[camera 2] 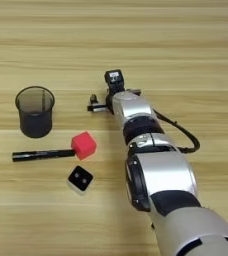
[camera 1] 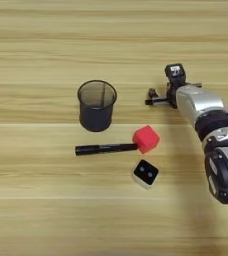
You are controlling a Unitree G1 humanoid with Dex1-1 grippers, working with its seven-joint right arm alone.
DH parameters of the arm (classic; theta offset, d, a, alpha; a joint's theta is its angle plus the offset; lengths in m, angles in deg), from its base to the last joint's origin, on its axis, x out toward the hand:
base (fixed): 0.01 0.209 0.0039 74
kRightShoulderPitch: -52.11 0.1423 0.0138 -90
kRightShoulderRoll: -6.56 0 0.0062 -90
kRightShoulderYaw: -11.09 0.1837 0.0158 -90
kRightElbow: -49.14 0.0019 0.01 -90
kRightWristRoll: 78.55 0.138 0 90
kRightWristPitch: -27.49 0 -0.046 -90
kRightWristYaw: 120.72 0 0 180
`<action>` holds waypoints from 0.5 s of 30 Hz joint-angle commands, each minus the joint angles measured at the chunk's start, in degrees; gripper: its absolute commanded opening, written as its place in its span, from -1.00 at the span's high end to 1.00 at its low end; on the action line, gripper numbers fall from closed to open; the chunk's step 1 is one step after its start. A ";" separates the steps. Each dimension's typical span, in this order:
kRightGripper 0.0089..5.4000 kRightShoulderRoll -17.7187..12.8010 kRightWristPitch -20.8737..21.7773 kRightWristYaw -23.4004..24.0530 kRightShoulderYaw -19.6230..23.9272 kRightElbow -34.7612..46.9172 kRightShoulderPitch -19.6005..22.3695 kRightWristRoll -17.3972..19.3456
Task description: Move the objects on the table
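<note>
Jaws are open: the gripper [camera 1: 158,98] is lying low over the table [camera 1: 36,40], its black fingers spread wide apart, well right of the dark mesh cup [camera 1: 96,105]. Below the cup, the black marker [camera 1: 105,148] is lying flat, its right end touching the red cube [camera 1: 146,138]. Just below that, the white cube [camera 1: 146,173] is showing its two-dotted face.

Wooden table [camera 1: 36,220]: mesh cup [camera 1: 96,105], black marker [camera 1: 106,148], red cube [camera 1: 146,139], white cube [camera 1: 145,173].
</note>
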 commanded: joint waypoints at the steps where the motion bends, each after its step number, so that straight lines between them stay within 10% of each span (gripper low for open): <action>1: -0.98 0.35 -6.19 0.84 -0.61 2.97 -3.24 -0.56; 15: -0.98 1.88 -13.45 1.10 -0.43 17.07 -11.13 0.44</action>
